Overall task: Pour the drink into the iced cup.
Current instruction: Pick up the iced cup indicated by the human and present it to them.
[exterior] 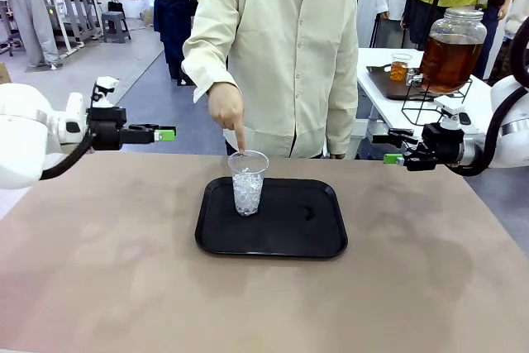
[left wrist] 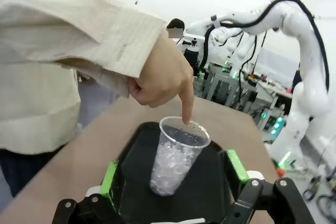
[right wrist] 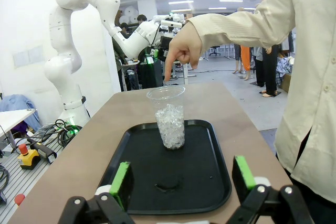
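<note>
The iced cup point(exterior: 247, 183), clear plastic and part filled with ice, stands upright at the back left of a black tray point(exterior: 273, 250). A person's hand point(exterior: 227, 113) points down at its rim with one finger. The drink point(exterior: 449, 57), amber-brown, fills a large glass jar with a metal lid on a side table at the back right. My left gripper point(exterior: 165, 134) hovers open left of the cup, aimed at it. My right gripper point(exterior: 393, 153) hovers open on the right. The iced cup point(left wrist: 176, 156) shows beyond the left gripper point(left wrist: 173, 174), and the iced cup point(right wrist: 169, 119) beyond the right gripper point(right wrist: 181, 179).
The jar rests on a wire stand beside a small cup of amber liquid point(exterior: 400, 66) on a dark tray. The person stands at the table's far edge behind the cup. The brown tabletop point(exterior: 99, 270) spreads around the tray.
</note>
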Controlling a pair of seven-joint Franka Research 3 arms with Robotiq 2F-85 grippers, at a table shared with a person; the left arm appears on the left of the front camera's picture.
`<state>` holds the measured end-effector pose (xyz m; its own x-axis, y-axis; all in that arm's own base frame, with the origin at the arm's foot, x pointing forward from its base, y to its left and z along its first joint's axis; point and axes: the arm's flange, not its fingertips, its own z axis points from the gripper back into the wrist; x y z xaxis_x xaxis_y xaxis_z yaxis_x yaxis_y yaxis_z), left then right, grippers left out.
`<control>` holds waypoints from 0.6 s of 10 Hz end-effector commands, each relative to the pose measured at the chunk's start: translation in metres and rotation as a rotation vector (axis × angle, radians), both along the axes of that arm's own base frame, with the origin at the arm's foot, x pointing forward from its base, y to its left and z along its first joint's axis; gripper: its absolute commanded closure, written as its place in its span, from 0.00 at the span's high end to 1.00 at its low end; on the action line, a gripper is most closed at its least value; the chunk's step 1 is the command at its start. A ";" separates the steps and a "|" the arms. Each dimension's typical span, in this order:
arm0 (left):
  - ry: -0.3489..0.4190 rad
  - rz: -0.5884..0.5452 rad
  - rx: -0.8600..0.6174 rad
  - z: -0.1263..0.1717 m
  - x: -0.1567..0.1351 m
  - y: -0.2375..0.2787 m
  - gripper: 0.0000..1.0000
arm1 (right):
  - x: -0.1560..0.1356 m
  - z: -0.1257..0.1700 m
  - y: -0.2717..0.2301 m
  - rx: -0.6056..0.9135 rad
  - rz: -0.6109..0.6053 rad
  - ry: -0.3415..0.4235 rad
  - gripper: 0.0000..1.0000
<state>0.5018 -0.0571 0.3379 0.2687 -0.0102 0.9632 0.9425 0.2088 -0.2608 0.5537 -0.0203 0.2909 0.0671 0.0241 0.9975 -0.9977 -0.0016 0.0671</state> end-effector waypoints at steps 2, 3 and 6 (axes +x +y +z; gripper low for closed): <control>-0.203 -0.045 -0.014 -0.024 -0.009 -0.016 1.00 | 0.000 0.004 0.002 -0.002 0.001 -0.006 1.00; -0.221 -0.067 -0.001 -0.031 -0.011 -0.019 1.00 | 0.000 0.004 0.002 -0.002 0.001 -0.006 1.00; -0.218 -0.059 0.020 -0.030 -0.010 -0.020 1.00 | 0.000 0.004 0.002 -0.002 0.001 -0.006 1.00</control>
<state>0.4907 -0.0794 0.3035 0.0431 -0.0497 0.9978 0.9892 0.1420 -0.0357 0.5537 -0.0202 0.2909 0.0670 0.0241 0.9975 -0.9977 -0.0017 0.0671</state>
